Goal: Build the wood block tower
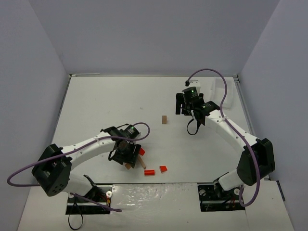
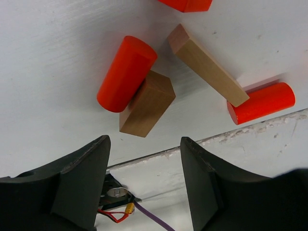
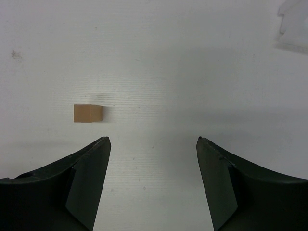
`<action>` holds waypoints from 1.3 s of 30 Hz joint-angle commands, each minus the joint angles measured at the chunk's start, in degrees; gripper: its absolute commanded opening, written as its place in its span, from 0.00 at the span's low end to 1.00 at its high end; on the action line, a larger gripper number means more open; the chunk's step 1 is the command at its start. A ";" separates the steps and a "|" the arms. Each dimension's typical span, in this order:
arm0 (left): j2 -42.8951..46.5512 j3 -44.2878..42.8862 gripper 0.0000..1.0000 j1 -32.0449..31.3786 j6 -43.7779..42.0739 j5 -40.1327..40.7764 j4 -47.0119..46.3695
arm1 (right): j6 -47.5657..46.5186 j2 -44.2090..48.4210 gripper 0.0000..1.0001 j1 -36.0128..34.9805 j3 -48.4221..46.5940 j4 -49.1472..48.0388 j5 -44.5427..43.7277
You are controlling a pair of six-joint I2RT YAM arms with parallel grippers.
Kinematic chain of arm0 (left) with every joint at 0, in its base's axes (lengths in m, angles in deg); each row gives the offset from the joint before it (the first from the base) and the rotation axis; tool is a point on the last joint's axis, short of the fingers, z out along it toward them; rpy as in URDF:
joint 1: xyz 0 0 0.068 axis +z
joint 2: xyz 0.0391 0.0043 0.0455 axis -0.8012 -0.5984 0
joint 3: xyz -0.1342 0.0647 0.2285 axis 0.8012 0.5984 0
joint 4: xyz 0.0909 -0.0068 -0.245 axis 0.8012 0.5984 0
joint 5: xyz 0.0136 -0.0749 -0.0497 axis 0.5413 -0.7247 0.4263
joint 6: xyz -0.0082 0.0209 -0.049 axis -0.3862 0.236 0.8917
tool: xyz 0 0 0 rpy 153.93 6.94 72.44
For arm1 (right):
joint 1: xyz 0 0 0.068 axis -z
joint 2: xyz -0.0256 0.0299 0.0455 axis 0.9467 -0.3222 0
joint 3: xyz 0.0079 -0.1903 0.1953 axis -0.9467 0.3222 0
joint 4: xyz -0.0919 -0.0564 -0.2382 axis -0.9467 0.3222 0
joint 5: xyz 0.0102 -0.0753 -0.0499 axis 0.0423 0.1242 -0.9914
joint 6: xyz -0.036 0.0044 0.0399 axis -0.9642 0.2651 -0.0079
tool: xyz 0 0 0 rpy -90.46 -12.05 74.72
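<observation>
A small tan block [image 1: 164, 119] stands alone mid-table; in the right wrist view this tan block [image 3: 88, 113] lies ahead and to the left of my open, empty right gripper [image 3: 153, 139], which hovers at the back right [image 1: 182, 107]. My left gripper [image 1: 126, 154] is open and empty above a cluster of blocks. In the left wrist view, just ahead of that gripper [image 2: 144, 142], lie a red cylinder [image 2: 126, 73] touching a tan block [image 2: 147, 103], a long tan block [image 2: 208, 65], a second red cylinder [image 2: 261, 102] and a red piece [image 2: 185, 4]. A red wedge [image 1: 163, 168] lies nearby.
Grey walls close in the white table [image 1: 96, 106] on three sides. A rough white strip [image 2: 231, 137] marks the near table edge by the arm bases. Purple cables [image 1: 211, 72] loop off both arms. A pale translucent object [image 3: 293, 24] sits at the back right.
</observation>
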 commanded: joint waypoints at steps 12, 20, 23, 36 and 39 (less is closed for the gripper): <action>-2.12 -1.07 0.55 -1.37 0.43 4.95 -1.21 | -0.95 2.86 0.69 0.81 -0.26 -1.76 0.40; -2.55 -1.36 0.51 -2.98 0.97 4.42 -1.17 | -0.49 2.33 0.69 1.07 -0.34 -2.03 0.97; -3.06 -1.44 0.49 -3.52 1.24 4.51 -1.15 | -0.40 2.16 0.69 1.07 -0.26 -2.03 1.13; -3.69 -1.23 0.43 -4.90 1.96 5.27 -1.33 | -0.09 1.95 0.69 1.16 0.21 -2.49 1.23; -3.82 -1.24 0.40 -5.22 2.11 5.48 -1.31 | -0.04 1.82 0.69 1.16 0.34 -2.62 1.40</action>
